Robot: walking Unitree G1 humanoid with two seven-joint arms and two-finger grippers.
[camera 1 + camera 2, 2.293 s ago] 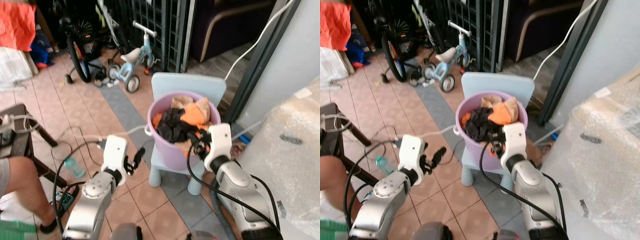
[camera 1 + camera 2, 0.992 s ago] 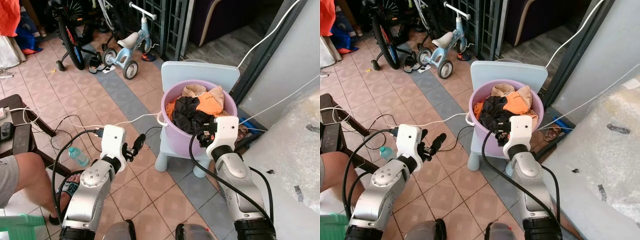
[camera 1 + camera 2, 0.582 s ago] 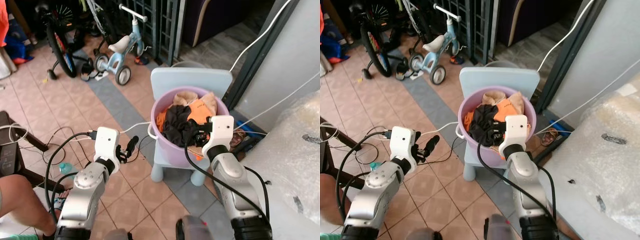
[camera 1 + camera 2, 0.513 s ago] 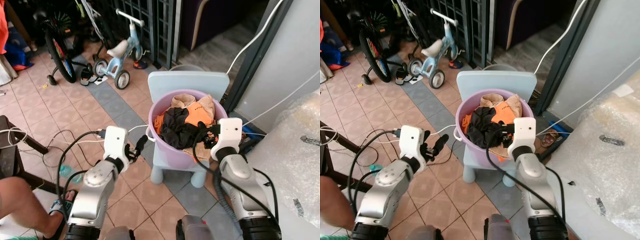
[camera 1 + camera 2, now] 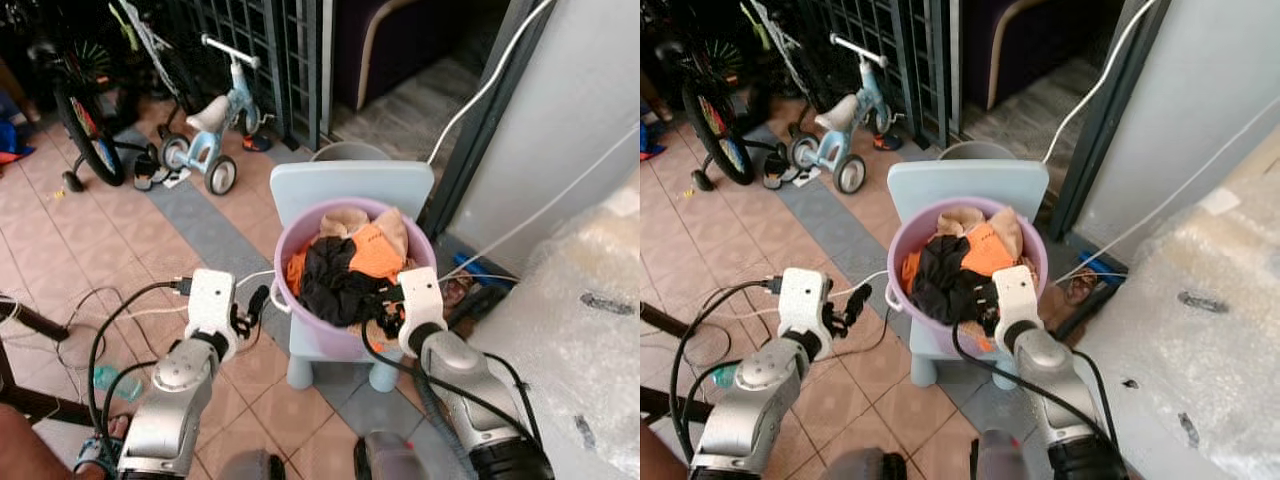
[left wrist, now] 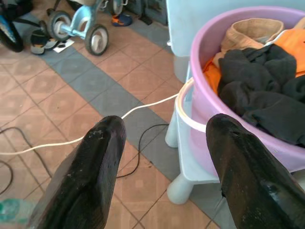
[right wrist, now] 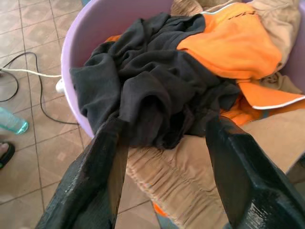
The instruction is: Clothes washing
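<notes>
A purple basin point(image 5: 283, 262) heaped with clothes stands on a light-blue child's chair point(image 5: 350, 185). On top lie a black garment point(image 7: 152, 81), an orange garment point(image 7: 233, 43) and a tan cloth point(image 7: 190, 167) that hangs over the front rim. My right gripper point(image 7: 166, 123) is open at the basin's front right, its fingers spread just above the black garment and the tan cloth. My left gripper point(image 6: 164, 121) is open beside the basin's left wall point(image 6: 205, 95), level with the rim, holding nothing.
A child's balance bike point(image 5: 215, 115) and a bicycle wheel point(image 5: 85, 120) stand at the back left. White cables point(image 6: 143, 107) trail over the tiled floor. A bubble-wrapped bulk point(image 5: 590, 290) is at the right. A plastic bottle point(image 5: 105, 378) lies near a person's leg point(image 5: 20, 440).
The whole picture has shifted as the camera moved. Both grippers keep about the same places beside the basin, still open.
</notes>
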